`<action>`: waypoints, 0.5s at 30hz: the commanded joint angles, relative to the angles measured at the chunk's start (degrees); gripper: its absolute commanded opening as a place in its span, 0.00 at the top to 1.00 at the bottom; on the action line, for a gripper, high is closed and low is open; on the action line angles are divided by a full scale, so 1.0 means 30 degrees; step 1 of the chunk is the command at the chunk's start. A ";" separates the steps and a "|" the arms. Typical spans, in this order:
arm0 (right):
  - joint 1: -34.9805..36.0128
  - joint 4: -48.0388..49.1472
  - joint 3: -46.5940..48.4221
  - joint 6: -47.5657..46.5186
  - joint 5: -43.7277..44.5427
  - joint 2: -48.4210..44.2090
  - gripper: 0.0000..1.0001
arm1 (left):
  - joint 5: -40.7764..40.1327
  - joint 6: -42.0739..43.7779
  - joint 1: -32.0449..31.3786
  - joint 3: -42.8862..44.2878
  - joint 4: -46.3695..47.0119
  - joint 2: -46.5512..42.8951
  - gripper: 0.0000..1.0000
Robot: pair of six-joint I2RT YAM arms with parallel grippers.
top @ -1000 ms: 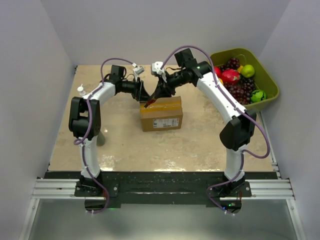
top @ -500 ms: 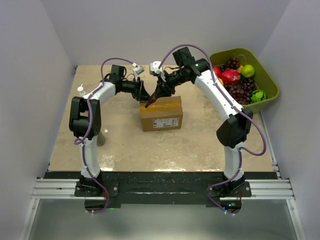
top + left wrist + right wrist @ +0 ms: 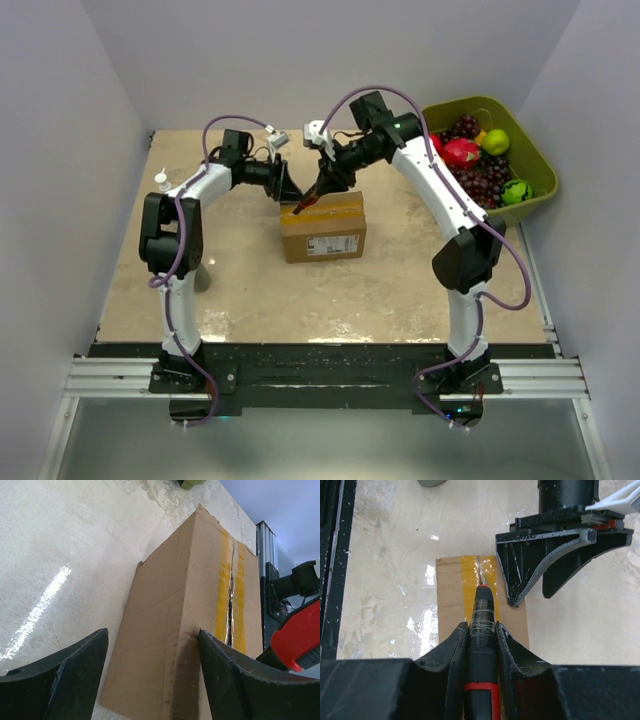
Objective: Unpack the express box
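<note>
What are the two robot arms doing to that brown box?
They are opening it. The right gripper is shut on a black and red cutter and presses its tip onto the yellow tape on top of the express box. The left gripper is open, with its fingers either side of one edge of the box. The tape looks split along the seam, but the flaps are not opened yet.

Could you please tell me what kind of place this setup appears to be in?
Likely a robotics lab test cell: plain white walls enclose a mottled beige tabletop, with staged props, a taped brown cardboard box and an olive-green tub of fruit.
</note>
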 commanded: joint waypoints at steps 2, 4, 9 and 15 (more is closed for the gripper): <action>-0.0437 -0.1828 0.1268 -0.0529 0.0736 0.0511 1.00 | -0.0817 0.0291 -0.0227 0.0431 0.0051 0.0621 0.24; -0.0437 -0.2093 0.1211 -0.0646 0.0823 0.0483 1.00 | -0.0787 0.0320 -0.0227 0.0431 0.0080 0.0622 0.24; -0.0554 -0.2093 0.0947 -0.0793 0.1204 0.0190 1.00 | -0.0670 0.0495 -0.0227 0.0402 0.0051 0.0592 0.24; -0.0964 -0.2415 0.1561 -0.0969 0.1351 0.0365 1.00 | -0.0494 0.0759 -0.0256 0.0461 -0.0066 0.0592 0.25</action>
